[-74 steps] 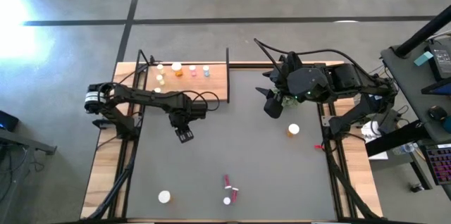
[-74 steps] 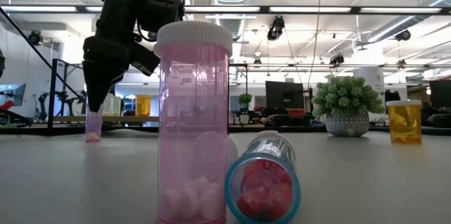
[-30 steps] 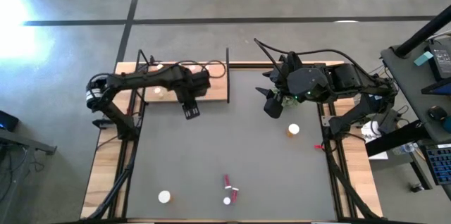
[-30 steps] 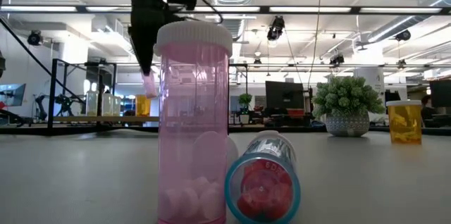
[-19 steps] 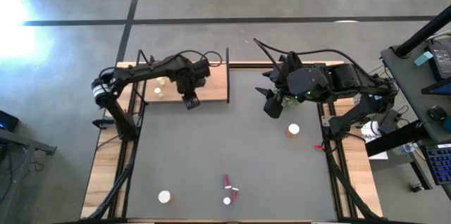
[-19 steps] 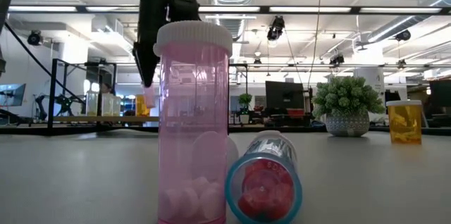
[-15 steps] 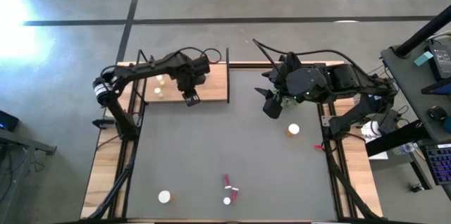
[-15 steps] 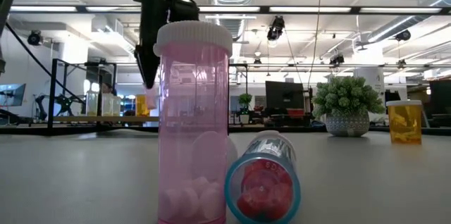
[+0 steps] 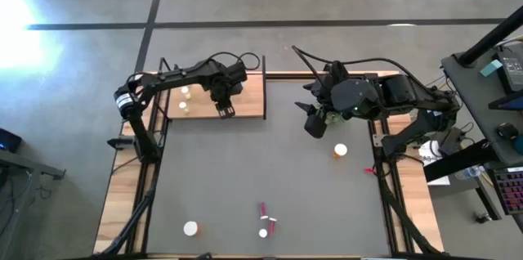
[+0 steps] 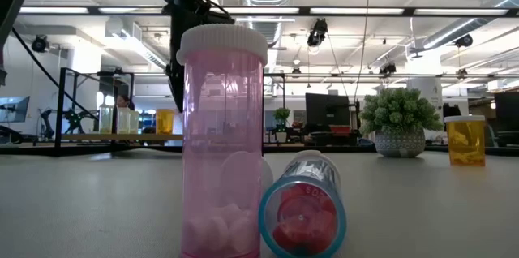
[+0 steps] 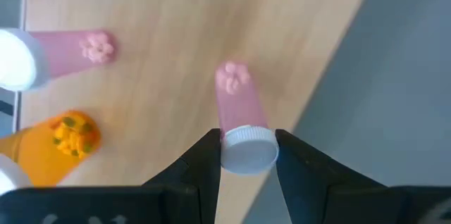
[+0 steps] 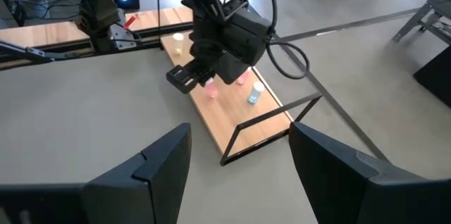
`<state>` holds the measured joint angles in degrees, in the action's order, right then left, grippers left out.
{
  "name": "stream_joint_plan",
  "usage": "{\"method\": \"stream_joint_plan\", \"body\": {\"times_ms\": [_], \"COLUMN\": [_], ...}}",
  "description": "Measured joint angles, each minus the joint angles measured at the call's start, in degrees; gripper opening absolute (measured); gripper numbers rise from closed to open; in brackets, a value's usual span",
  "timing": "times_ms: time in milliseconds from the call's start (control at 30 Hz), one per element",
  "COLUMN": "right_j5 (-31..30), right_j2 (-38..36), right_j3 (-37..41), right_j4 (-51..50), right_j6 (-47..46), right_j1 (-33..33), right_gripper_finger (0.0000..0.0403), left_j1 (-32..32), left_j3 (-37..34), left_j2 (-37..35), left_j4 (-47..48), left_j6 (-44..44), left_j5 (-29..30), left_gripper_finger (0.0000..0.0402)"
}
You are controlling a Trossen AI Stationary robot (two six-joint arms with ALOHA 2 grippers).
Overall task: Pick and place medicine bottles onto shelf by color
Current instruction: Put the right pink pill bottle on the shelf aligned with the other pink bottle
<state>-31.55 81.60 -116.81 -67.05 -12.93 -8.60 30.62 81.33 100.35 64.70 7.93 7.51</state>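
- Tabletop (image 9: 270, 170): large grey mat on a wood-rimmed frame, seen from above with both arms reaching in from the left and right sides.
- Right arm: waits over the far right part of the tabletop; its pincer (image 9: 314, 123) hangs with the fingers wide apart and nothing between them.
- Left arm: stretched across the far left corner, its pincer (image 9: 225, 110) over the shelf's near edge.
- Shelf (image 9: 249, 100): flat light-wood board along the far edge of the tabletop, left of centre, with a thin black post at its right end.
- Left pincer's load: the fingers (image 11: 204, 160) are closed narrow on the white cap of a pink bottle (image 11: 236, 104), held upright above the wood near the shelf's near edge.
- Bottles on the shelf: a second pink one (image 11: 67, 49) and an orange one (image 11: 53, 143) stand beside the held bottle; two pale caps (image 9: 185, 100) show at the shelf's left end.
- Bottles on the mat: an orange one (image 9: 340, 151) near the right edge; a white-capped one (image 9: 190, 228) near the near left corner; an upright pink one (image 10: 222, 140) just beside a red one on its side (image 10: 302, 213), at the near edge's middle.
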Motion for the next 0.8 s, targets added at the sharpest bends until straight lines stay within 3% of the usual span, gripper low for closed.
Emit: {"method": "stream_joint_plan", "body": {"times_ms": [233, 567, 800], "right_j5": [0.0, 0.0, 0.0], "right_j2": [0.0, 0.0, 0.0], "right_j3": [0.0, 0.0, 0.0], "right_j4": [0.0, 0.0, 0.0], "right_j6": [-0.1, -0.1, -0.1], "right_j1": [0.0, 0.0, 0.0], "right_gripper_finger": [0.0228, 0.0228, 0.0228], "left_j1": [0.6, 1.6, 2.4], "left_j3": [1.1, 5.8, 7.9], "left_j2": [0.2, 0.2, 3.8], "left_j4": [-0.7, 9.8, 14.3], "left_j6": [0.0, -1.0, -1.0], "left_j5": [-0.1, 0.5, -1.2], "left_gripper_finger": [0.0103, 0.0103, 0.0103]}}
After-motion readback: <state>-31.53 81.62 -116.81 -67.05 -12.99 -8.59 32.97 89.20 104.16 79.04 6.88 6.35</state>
